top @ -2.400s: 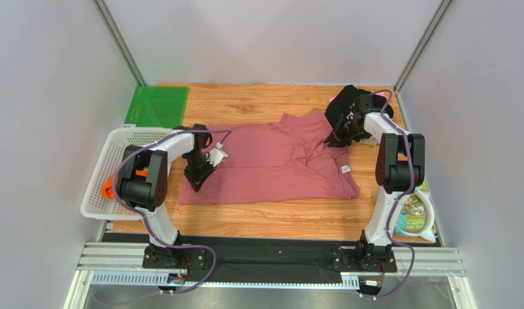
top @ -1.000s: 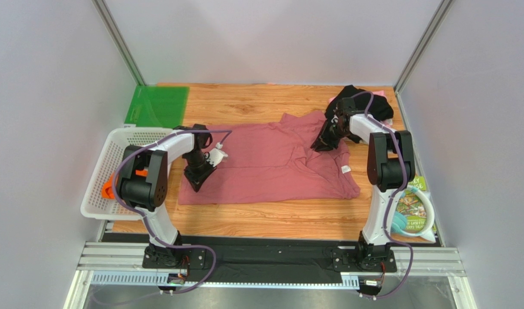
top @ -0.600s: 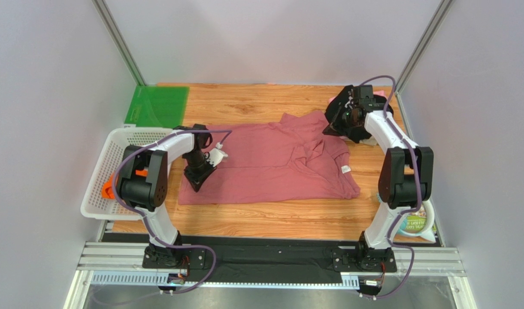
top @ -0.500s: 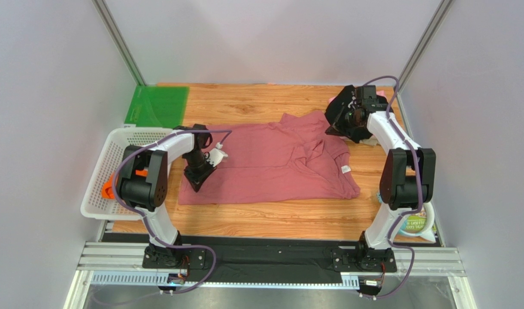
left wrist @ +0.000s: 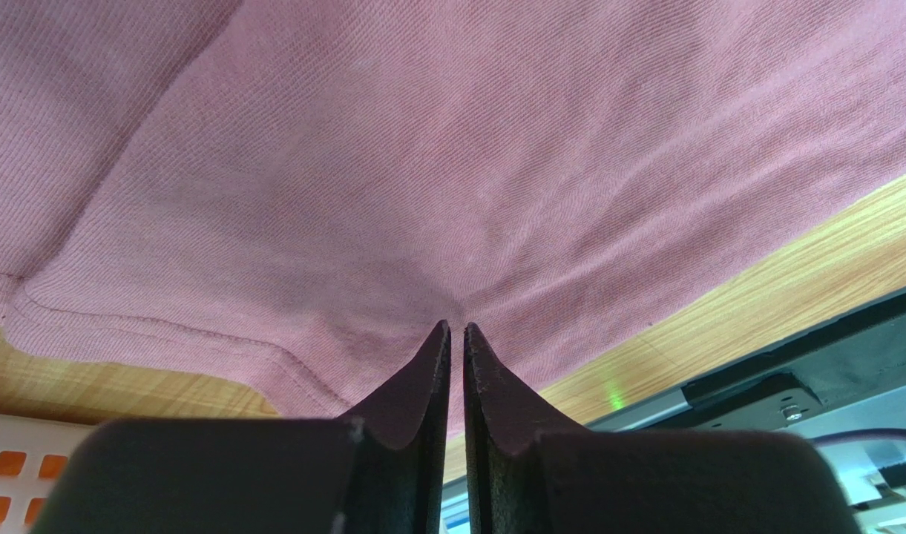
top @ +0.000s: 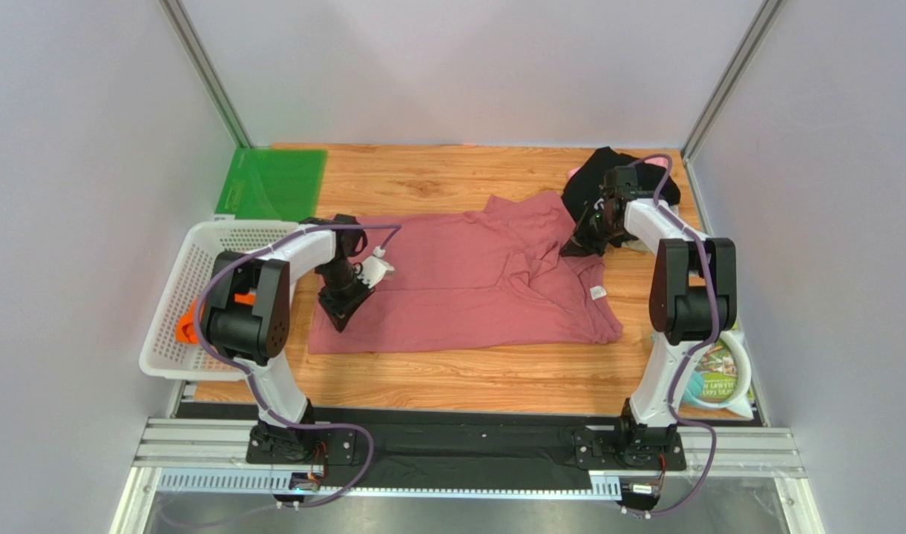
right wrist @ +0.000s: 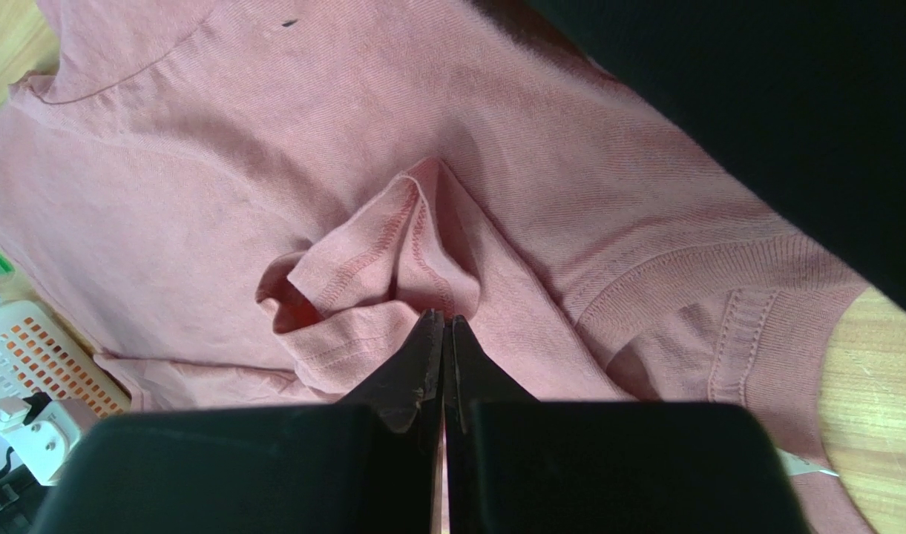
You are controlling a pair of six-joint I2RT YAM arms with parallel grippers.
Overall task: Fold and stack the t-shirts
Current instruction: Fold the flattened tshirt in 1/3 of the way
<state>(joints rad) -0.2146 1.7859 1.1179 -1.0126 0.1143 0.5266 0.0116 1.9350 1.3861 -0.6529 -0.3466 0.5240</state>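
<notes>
A large dusty-rose t-shirt point(top: 468, 284) lies spread across the middle of the table, its white neck label point(top: 596, 293) at the right. A black t-shirt point(top: 619, 178) is bunched at the back right, overlapping the rose one's edge. My left gripper point(top: 341, 309) is pressed down on the rose shirt's left end; in the left wrist view its jaws point(left wrist: 457, 325) are shut with no cloth between them. My right gripper point(top: 585, 239) is shut, its tips point(right wrist: 443, 320) resting on a rumpled sleeve fold point(right wrist: 357, 261) beside the black cloth point(right wrist: 758, 111); no cloth shows between them.
A white mesh basket point(top: 206, 239) stands at the left edge with an orange item point(top: 187, 328) inside. A green mat point(top: 273, 184) lies at the back left. A printed packet point(top: 714, 373) sits at the right front edge. Grey walls enclose the table.
The right arm lifted back over the black t-shirt, then came down again at the rose shirt's right sleeve, its jaws closing. The left arm has not moved.
</notes>
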